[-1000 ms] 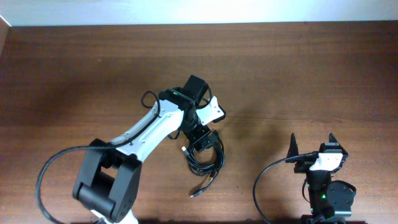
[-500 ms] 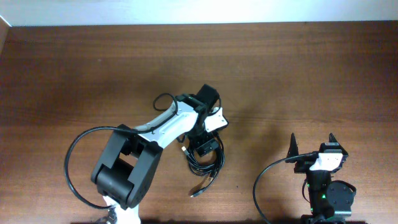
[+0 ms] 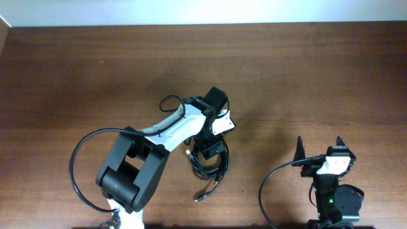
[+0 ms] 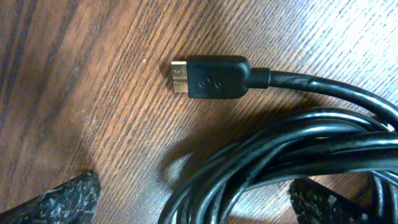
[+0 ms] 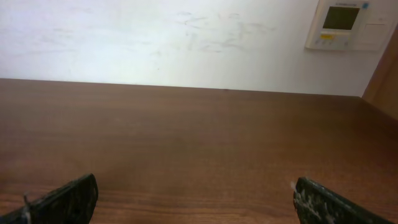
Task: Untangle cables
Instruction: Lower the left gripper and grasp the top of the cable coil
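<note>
The cables (image 3: 210, 166) lie as a coiled black bundle on the brown table, just below the middle. One gold-tipped plug (image 3: 201, 195) trails out toward the front. My left gripper (image 3: 210, 148) is down over the top of the bundle, open, its fingers either side of the strands. In the left wrist view the cables (image 4: 292, 155) run between the fingertips (image 4: 199, 199), and a black plug with a gold end (image 4: 211, 77) lies flat on the wood beside them. My right gripper (image 3: 319, 147) is open and empty at the front right, apart from the cables, fingers wide in its wrist view (image 5: 196, 196).
The wooden table (image 3: 76, 76) reaches to a white wall at the back. A thick black wire (image 3: 264, 191) loops beside the right arm's base. A wall panel (image 5: 345, 23) shows in the right wrist view.
My left arm has swung a little to the right and its wrist has settled lower over the top of the bundle. The cables and the right arm have not moved.
</note>
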